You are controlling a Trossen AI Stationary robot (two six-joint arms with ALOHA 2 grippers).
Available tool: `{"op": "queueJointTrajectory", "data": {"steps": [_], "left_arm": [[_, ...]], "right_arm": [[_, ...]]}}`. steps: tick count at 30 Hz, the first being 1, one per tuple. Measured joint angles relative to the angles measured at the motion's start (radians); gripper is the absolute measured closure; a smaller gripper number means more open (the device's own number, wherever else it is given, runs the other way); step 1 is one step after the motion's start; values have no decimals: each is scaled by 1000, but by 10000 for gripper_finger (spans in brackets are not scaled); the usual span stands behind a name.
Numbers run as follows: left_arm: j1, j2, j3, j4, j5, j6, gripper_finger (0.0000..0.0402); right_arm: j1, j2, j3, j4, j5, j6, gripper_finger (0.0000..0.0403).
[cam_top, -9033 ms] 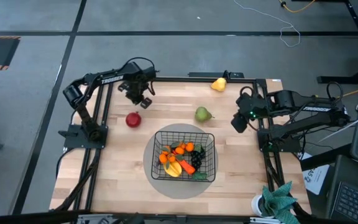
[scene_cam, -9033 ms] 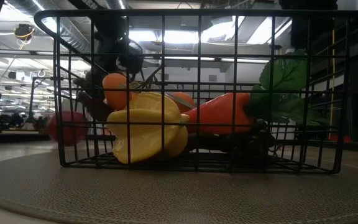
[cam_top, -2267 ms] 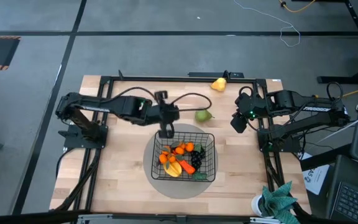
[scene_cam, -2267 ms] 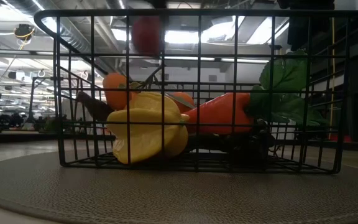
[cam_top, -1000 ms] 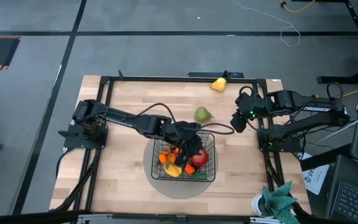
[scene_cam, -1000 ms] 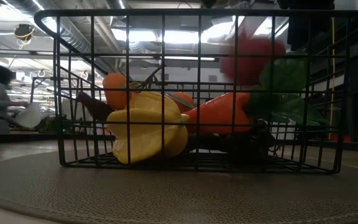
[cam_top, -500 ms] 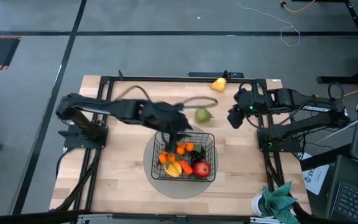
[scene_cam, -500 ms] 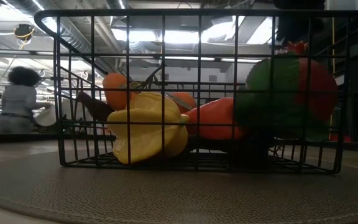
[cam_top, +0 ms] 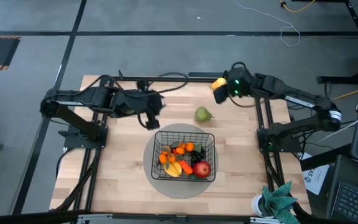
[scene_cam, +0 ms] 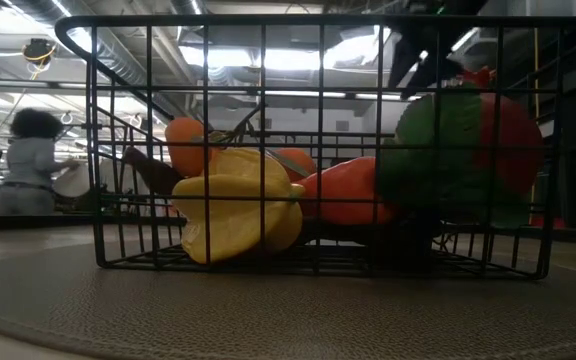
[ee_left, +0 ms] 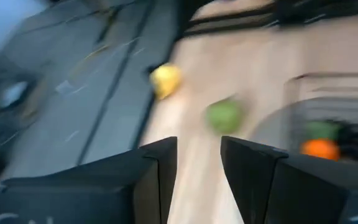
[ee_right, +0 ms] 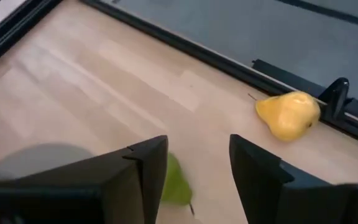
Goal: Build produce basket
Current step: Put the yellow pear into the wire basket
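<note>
The black wire basket (cam_top: pixel 211 138) stands on a round grey mat (cam_top: pixel 158 181) at the table's near middle. It holds small oranges, an orange carrot, a yellow piece (scene_cam: pixel 233 215), dark grapes and a red apple (cam_top: pixel 201 168) in its near right corner. A green pear (cam_top: pixel 202 114) lies on the table just beyond the basket. A yellow pear (cam_top: pixel 216 83) lies at the far edge. My left gripper (cam_top: pixel 149 122) is open and empty, off the basket's far left corner. My right gripper (cam_top: pixel 224 93) is open and empty, beside the yellow pear.
Black frame rails (cam_top: pixel 166 77) run along the table's far edge and sides. A cup and a green cloth (cam_top: pixel 275 200) sit at the near right corner. A person (scene_cam: pixel 30 165) shows far behind the table in the low view. Bare wood lies left of the basket.
My left gripper has let go of the red apple over the basket, and the apple now lies in the basket's near right corner. The gripper has drawn back toward the table's far left, clear of the basket. My right gripper has gone toward the far edge, to the yellow pear.
</note>
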Motion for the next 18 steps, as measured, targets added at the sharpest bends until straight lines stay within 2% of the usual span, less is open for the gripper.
{"op": "queueJointTrajectory", "data": {"steps": [2,4,11,18], "left_arm": [[4,-3,0,-38,-79,-15,290],[15,-2,0,-79,-117,-32,291],[66,9,0,-215,-124,-102,291],[118,9,-1,-260,-123,-115,291]], "right_arm": [[-51,54,0,36,-39,-2,242],[-98,111,0,36,-61,-5,242],[-270,304,0,59,-60,-33,242],[-384,431,0,422,-61,-190,242]]}}
